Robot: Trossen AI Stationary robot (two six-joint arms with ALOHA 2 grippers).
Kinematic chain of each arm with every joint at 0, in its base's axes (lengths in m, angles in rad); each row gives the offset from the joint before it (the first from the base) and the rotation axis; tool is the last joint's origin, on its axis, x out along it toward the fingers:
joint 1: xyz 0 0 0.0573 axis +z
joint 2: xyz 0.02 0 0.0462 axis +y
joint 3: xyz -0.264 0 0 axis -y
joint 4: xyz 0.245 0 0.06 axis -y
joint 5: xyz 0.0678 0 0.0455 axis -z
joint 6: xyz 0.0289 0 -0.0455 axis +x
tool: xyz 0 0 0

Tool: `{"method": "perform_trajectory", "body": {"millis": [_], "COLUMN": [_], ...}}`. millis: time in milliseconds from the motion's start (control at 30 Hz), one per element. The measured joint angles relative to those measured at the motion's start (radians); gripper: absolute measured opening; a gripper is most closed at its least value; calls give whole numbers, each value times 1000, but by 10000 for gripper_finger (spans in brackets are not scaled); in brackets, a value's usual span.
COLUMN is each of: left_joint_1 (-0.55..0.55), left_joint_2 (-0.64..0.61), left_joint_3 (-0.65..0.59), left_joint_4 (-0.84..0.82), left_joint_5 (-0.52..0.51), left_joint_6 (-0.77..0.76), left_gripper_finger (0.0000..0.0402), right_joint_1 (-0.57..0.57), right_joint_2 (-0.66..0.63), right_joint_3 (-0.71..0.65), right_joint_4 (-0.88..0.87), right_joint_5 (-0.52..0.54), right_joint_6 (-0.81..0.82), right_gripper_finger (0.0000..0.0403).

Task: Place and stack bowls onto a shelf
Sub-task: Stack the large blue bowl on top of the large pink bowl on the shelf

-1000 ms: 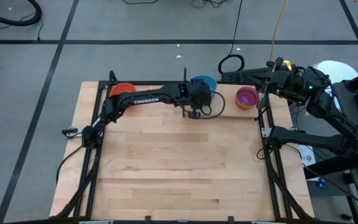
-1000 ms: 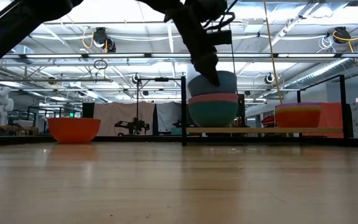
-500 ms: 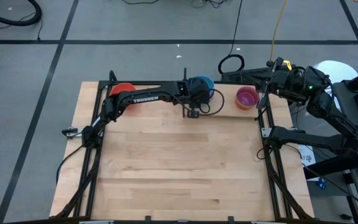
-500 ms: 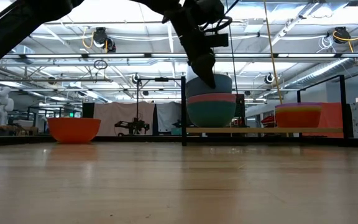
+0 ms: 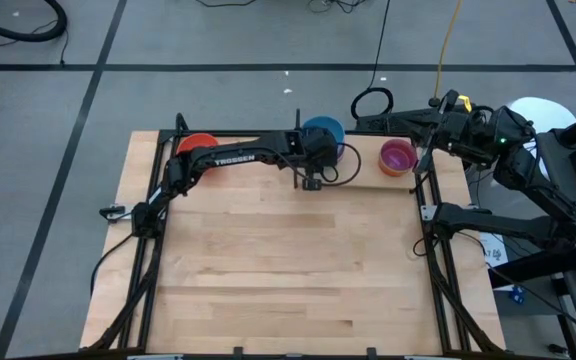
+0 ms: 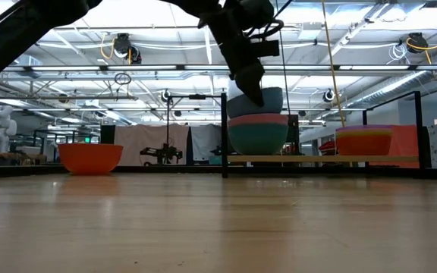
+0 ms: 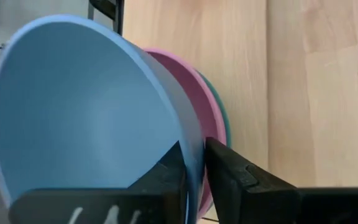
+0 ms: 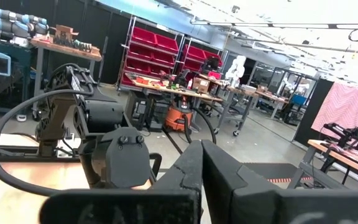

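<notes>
My left gripper [image 6: 253, 94] is shut on the blue bowl [image 5: 321, 130], which is tilted on top of a pink bowl [image 6: 258, 119] nested in a teal bowl [image 6: 258, 139]. This stack stands on the shelf [image 6: 325, 159], next to its black post [image 6: 224, 129]. A stack of small bowls [image 5: 398, 157] with a purple one on top stands on the shelf's right end. A red-orange bowl [image 5: 196, 143] sits on the table at the far left. My right gripper [image 8: 201, 155] is shut and waits beyond the table's far right corner. My left gripper pinches the blue bowl's rim [image 7: 188, 134], one finger [image 7: 166, 174] inside the bowl and one [image 7: 229, 171] outside. The fingers come from above, slanting down. The bowl [image 6: 256, 102] leans tilted, its underside resting in the pink bowl [image 7: 188, 87].
Black frame rails run along the table's left and right edges [image 5: 433, 215]. Bare wooden tabletop [image 5: 288, 260] lies in front of the shelf. Cables [image 5: 373, 100] sit off the table to the right, and the right arm's base sits on the right rail.
My left gripper has barely moved with the blue bowl, which is still over the pink bowl. The right arm has kept still.
</notes>
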Motion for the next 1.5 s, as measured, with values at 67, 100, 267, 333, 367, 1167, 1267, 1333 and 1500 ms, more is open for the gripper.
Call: {"method": "perform_trajectory", "body": {"millis": [67, 100, 267, 333, 367, 1167, 1267, 1333, 1500], "left_joint_1": [0, 0, 0, 0, 0, -10, -10, -9, -7], "left_joint_2": [0, 0, 0, 0, 0, 2, 2, 2, 2], "left_joint_3": [0, 0, 0, 0, 0, 0, 0, 0, 0], "left_joint_4": [0, -1, 10, 17, 21, 31, 30, 30, 30], "left_joint_5": [-1, 0, -1, -1, -1, 2, 1, 1, 0], "left_joint_6": [-36, -56, -46, -48, -47, -64, -70, -70, -71], "left_gripper_finger": [65, 69, 77, 77, 77, 10, 17, 33, 70], "right_joint_1": [0, 0, 0, 0, 0, 0, 0, 0, 0], "right_joint_2": [0, 0, 0, 0, 0, 0, 0, 0, 0], "right_joint_3": [0, 0, 0, 0, 0, 0, 0, 0, 0], "right_joint_4": [0, 0, 0, 0, 0, 0, 0, 0, 0], "right_joint_5": [0, 0, 0, 0, 0, 0, 0, 0, 0], "right_joint_6": [0, 0, 0, 0, 0, 1, 0, 1, 1], "right_gripper_finger": [0, 0, 0, 0, 0, 0, 0, 0, 0]}}
